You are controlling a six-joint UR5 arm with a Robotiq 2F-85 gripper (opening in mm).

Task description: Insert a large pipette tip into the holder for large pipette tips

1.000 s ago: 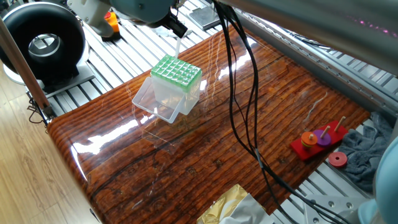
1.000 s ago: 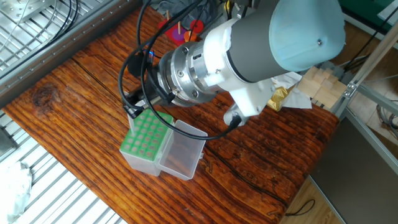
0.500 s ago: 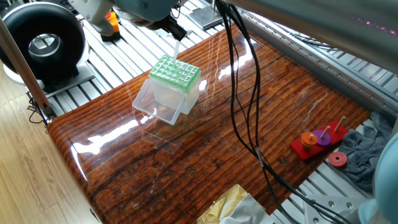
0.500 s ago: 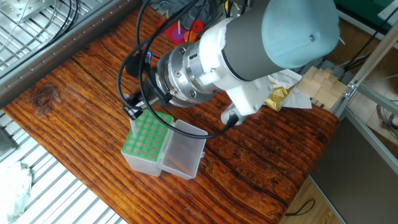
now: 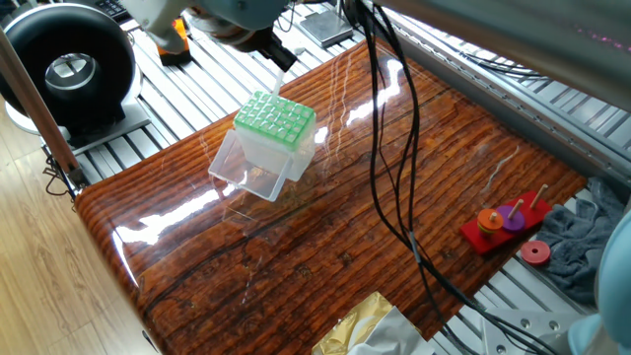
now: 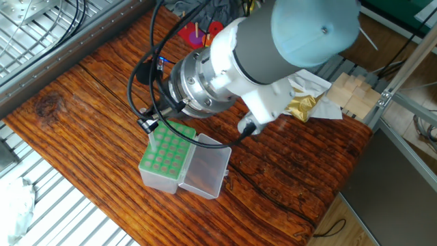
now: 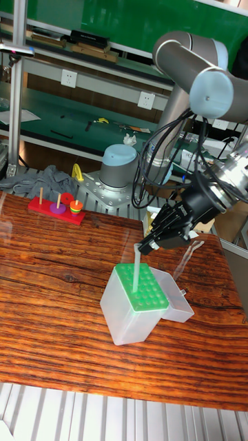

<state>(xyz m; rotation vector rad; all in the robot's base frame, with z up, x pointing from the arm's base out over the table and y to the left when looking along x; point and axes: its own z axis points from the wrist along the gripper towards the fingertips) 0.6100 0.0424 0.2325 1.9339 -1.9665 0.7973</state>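
On the left of the tall fixed view a red peg board [image 7: 56, 209] with coloured rings stands at the far edge of the wooden worktop [image 7: 48, 303], right beside a grey cloth and a loose red ring. Toward the middle sits the holder for large pipette tips [image 7: 134, 304], a clear box with its green gridded rack facing up and its clear hinged lid [image 7: 175, 296] folded open flat on the right side. The large pipette tip [image 7: 136, 269] stands with its long axis close to vertical, leaning slightly, wide end up and narrow end pointing down into the green rack; its lower end meets the rack near the left edge, though whether it is seated in a hole cannot be told. The end effector [image 7: 147, 244] grips the top of the tip, its dark fingers closed on it, with the arm reaching in from the upper right. In one fixed view the tip [image 5: 280, 83] shows as a short pale sliver between the black end effector [image 5: 277, 59] and the holder [image 5: 268, 138]. No brand, label or writing on the box or tip can be read.
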